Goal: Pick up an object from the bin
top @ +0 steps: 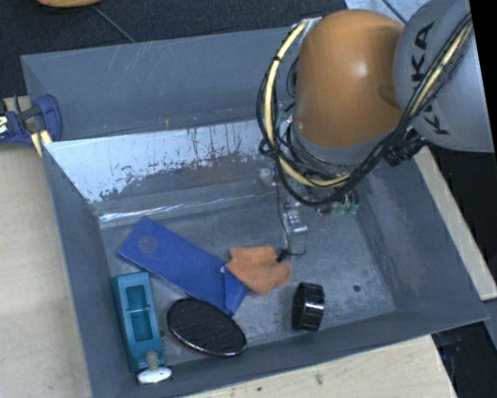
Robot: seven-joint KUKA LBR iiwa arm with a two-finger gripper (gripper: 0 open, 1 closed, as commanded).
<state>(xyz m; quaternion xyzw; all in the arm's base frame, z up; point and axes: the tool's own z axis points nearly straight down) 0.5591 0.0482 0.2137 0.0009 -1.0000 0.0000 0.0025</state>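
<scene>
End effector (pixel 288 251) low at right edge of orange crumpled soft piece (pixel 256 270), centre of grey metal bin (pixel 373 257). Spread or pressed together: cannot tell. Piece resting on floor, apparently ungrasped; grasp, lift remaining.

**LEGIBLE MARKINGS: ARM CASING**

One marking can be read. It stands on the grey arm casing (pixel 450 86), directly right of the orange cover (pixel 347 81). Large dark capital letters run at a slant along the casing. "K" and "A" can be made out in the upper part, level with the middle of the orange cover. A further "K" sits lower, level with its bottom edge. A yellow-and-black cable (pixel 437 55) crosses the lettering, so the remaining letters cannot be read.
</scene>
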